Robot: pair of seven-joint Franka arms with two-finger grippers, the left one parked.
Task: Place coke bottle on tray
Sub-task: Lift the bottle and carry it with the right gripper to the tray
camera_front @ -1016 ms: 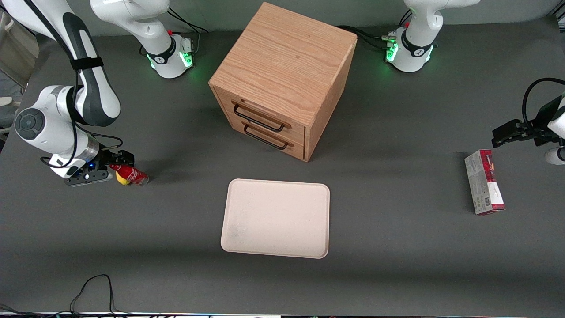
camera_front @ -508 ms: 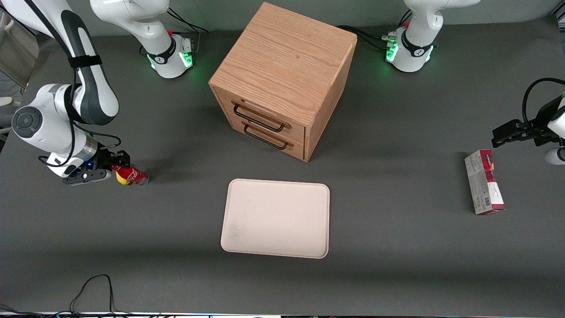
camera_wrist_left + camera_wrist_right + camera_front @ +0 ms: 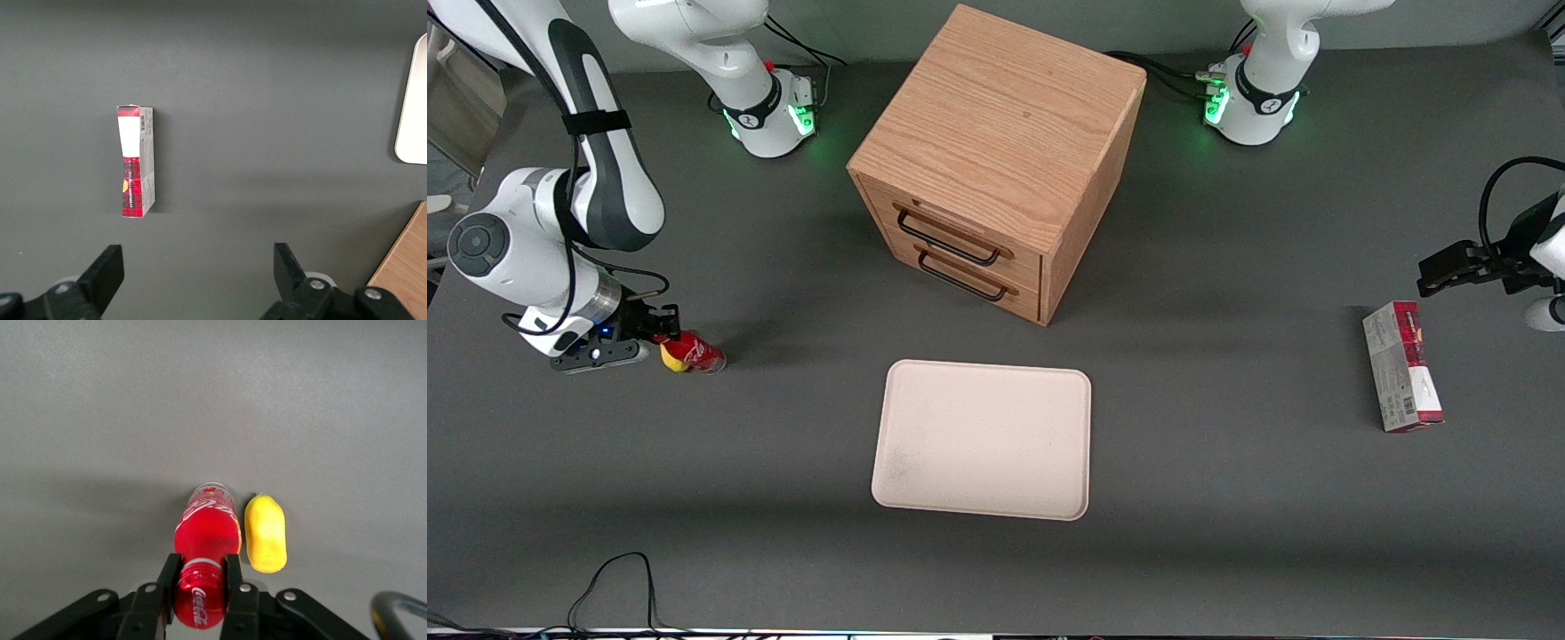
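The coke bottle (image 3: 692, 352) (image 3: 207, 533) stands upright on the dark table toward the working arm's end, red with white script and a clear base. My gripper (image 3: 661, 337) (image 3: 199, 581) is shut on the coke bottle at its red cap, one finger pressed to each side. The tray (image 3: 983, 439) is a flat cream-white rectangle in front of the drawer cabinet, nearer the front camera, well apart from the bottle, and nothing lies on it.
A yellow lemon-like lump (image 3: 670, 357) (image 3: 265, 533) lies touching the bottle's side. The wooden drawer cabinet (image 3: 996, 160) stands mid-table, both drawers shut. A red and grey carton (image 3: 1401, 378) (image 3: 135, 161) lies toward the parked arm's end.
The gripper has closed on the bottle's cap. The bottle's base has stayed put beside the lemon.
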